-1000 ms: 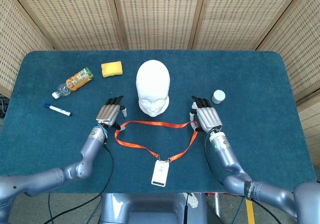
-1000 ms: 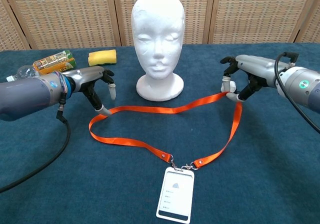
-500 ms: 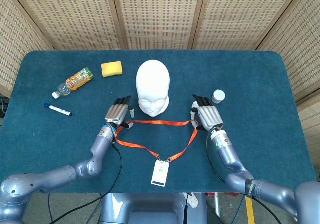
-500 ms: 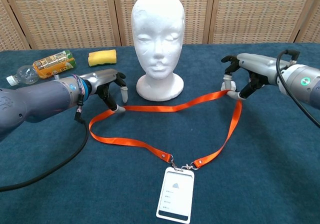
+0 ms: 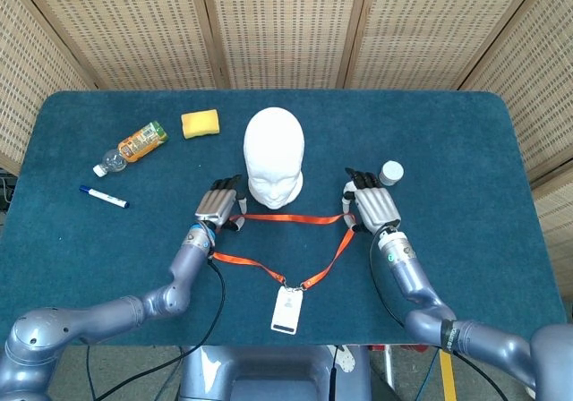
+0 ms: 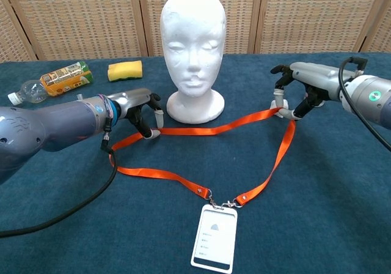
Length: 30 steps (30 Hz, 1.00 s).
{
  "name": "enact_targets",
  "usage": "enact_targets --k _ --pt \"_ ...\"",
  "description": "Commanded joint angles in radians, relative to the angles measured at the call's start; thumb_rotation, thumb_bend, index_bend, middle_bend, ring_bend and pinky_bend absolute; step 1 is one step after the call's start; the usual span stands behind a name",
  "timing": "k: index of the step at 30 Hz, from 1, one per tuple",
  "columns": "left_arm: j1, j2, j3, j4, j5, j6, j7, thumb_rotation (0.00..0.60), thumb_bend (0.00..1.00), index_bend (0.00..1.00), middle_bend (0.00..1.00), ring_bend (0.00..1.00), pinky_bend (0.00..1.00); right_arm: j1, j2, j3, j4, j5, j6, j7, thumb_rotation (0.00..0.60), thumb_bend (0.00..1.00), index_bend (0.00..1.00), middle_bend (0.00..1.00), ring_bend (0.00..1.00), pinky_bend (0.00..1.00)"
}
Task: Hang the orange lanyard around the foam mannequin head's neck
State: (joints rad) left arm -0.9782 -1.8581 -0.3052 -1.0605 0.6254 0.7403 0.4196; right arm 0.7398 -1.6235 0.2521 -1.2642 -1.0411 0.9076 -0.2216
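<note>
The white foam mannequin head [image 5: 274, 157] [image 6: 193, 41] stands upright mid-table, facing me. The orange lanyard [image 5: 295, 217] [image 6: 214, 129] is stretched in a straight band just in front of its base, and its badge [image 5: 287, 310] [image 6: 214, 235] lies flat nearer me. My left hand [image 5: 218, 206] [image 6: 139, 107] pinches the lanyard close to the base. My right hand [image 5: 372, 209] [image 6: 299, 86] pinches the right end, slightly raised off the cloth.
A juice bottle [image 5: 132, 147] [image 6: 54, 80], a yellow sponge [image 5: 200, 123] [image 6: 124, 70] and a marker pen [image 5: 104, 197] lie at the back left. A small white-capped jar [image 5: 390, 173] stands just beyond my right hand. Wicker screens [image 5: 286, 25] close off the back.
My left hand has moved right along the lanyard, toward the mannequin's base. My right hand has barely shifted.
</note>
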Motion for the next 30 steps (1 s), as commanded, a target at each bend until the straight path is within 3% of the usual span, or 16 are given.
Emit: enact_targets --k 1,6,14,20,30 --pt "-0.003 -0.003 0.002 0.002 -0.003 -0.002 0.001 0.600 0.39 0.53 0.00 0.00 0.00 0.000 0.001 0.001 -0.002 0.001 0.001 0.000 0.600 0.44 0.69 0.02 0.00 0.00" --pt "-0.009 -0.014 0.004 0.013 -0.004 0.000 -0.001 0.600 0.40 0.56 0.00 0.00 0.00 0.001 0.004 0.001 -0.006 0.002 0.003 -0.003 0.600 0.44 0.69 0.02 0.00 0.00" --pt "-0.005 -0.034 0.012 0.038 0.006 0.015 -0.008 0.600 0.47 0.69 0.00 0.00 0.00 -0.001 0.004 -0.002 -0.006 0.001 0.002 0.006 0.600 0.44 0.70 0.02 0.00 0.00" --pt "0.009 -0.030 0.016 0.036 0.059 0.035 -0.038 0.600 0.48 0.72 0.00 0.00 0.00 -0.012 0.014 -0.014 -0.025 -0.013 0.012 0.014 0.600 0.44 0.70 0.02 0.00 0.00" --pt "0.136 0.019 0.080 -0.064 0.310 0.215 -0.209 0.600 0.50 0.74 0.00 0.00 0.00 -0.052 0.081 -0.029 -0.151 -0.076 0.072 0.041 0.600 0.44 0.71 0.02 0.00 0.00"
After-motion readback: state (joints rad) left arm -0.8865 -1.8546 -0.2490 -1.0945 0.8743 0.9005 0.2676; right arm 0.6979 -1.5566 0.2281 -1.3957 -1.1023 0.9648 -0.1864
